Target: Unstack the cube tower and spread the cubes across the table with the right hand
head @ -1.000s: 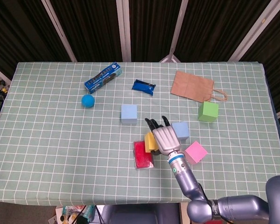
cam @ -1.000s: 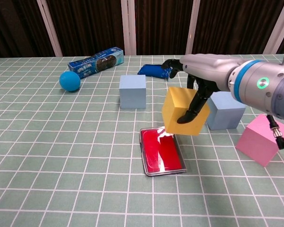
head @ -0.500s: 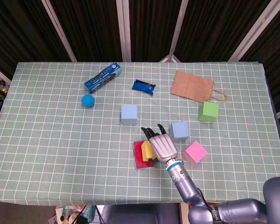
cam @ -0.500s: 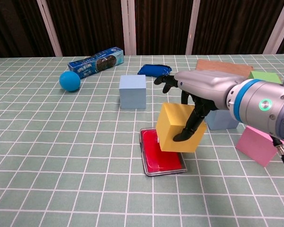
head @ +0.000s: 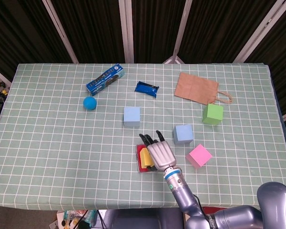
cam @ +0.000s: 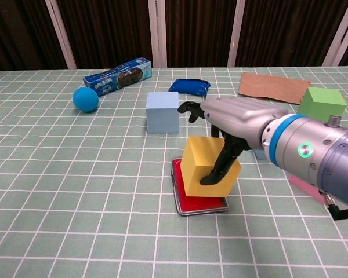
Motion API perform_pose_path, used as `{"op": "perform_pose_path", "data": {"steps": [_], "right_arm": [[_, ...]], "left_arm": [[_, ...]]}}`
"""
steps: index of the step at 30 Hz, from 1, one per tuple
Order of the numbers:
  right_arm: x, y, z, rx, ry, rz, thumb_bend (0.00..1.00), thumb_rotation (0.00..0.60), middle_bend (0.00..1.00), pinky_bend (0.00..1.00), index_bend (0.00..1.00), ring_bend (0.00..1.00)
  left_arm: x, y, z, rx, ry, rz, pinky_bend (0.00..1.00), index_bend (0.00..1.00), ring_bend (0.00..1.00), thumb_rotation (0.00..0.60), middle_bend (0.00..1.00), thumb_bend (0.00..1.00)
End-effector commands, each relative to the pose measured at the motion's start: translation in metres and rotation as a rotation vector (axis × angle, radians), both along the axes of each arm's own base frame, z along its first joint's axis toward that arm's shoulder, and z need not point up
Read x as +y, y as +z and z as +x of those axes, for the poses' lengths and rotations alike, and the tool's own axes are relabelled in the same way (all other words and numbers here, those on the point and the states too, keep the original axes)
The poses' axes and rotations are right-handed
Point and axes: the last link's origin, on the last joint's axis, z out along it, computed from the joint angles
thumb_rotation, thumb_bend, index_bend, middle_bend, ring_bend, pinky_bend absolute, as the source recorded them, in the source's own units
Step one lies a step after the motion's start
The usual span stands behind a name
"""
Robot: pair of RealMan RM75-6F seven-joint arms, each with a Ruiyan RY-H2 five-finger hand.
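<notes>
We have the right hand wrapped over the yellow cube, fingers down its near face and the palm across the top, so the cube is firmly grasped and not resting free. It hangs low over the red case near the middle of the counter; from the chest view its lower edge looks to be touching or almost touching the case, and we cannot tell which. The cube is tilted slightly, which fits a hand carrying it from above.

No tower stands any more: the pale blue cube sits far and left of the hand, a second blue cube just to its right, the pink cube near and right, and the green cube further right beside the paper bag. We judge the yellow one to be the last to be placed, and setting it on the case would hardly count as spreading it across the counter; open cloth lies to the left.

The blue ball, blue box and dark blue packet lie far off. The left hand is out of sight.
</notes>
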Motion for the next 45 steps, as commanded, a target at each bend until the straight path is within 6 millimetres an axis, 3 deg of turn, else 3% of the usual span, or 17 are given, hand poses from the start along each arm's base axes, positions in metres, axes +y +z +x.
{"op": "perform_pose_path", "data": {"steps": [1,7,13,19,26,31,35,45], "right_arm": [[0.001,-0.004,0.001,0.012,0.010,0.012,0.17,0.600,0.13,0.05,0.01,0.25],[0.001,-0.004,0.005,0.029,0.040,-0.010,0.10,0.600,0.05,0.02,0.00,0.11],[0.000,0.012,0.007,0.009,0.036,-0.017,0.06,0.600,0.02,0.00,0.00,0.07],[-0.018,0.057,-0.008,0.057,-0.018,-0.134,0.05,0.600,0.01,0.00,0.00,0.05],[-0.023,0.132,-0.044,0.011,-0.121,-0.225,0.05,0.600,0.01,0.00,0.00,0.05],[-0.007,0.170,-0.072,0.037,-0.121,-0.299,0.05,0.600,0.01,0.00,0.00,0.05],[0.012,0.190,-0.095,-0.001,-0.107,-0.365,0.05,0.600,0.01,0.00,0.00,0.05],[0.069,0.212,-0.163,0.007,-0.063,-0.453,0.05,0.600,0.01,0.00,0.00,0.05]], "left_arm": [[0.001,0.000,0.000,0.001,0.002,-0.001,0.01,0.10,0.00,0.600,0.00,0.32],[0.001,0.000,-0.001,-0.002,0.004,0.002,0.01,0.10,0.00,0.600,0.00,0.32],[0.002,0.002,-0.002,-0.004,0.011,0.007,0.01,0.10,0.00,0.600,0.00,0.32],[0.002,0.002,-0.002,-0.007,0.012,0.008,0.01,0.10,0.00,0.600,0.00,0.32],[0.002,0.003,-0.002,-0.012,0.013,0.008,0.01,0.10,0.00,0.600,0.00,0.32],[0.000,-0.002,0.000,0.000,0.006,-0.007,0.01,0.10,0.00,0.600,0.00,0.32],[-0.001,-0.005,0.002,0.007,0.001,-0.013,0.01,0.10,0.00,0.600,0.00,0.32],[-0.001,-0.006,0.005,0.024,-0.038,-0.018,0.01,0.10,0.00,0.600,0.00,0.32]]}}
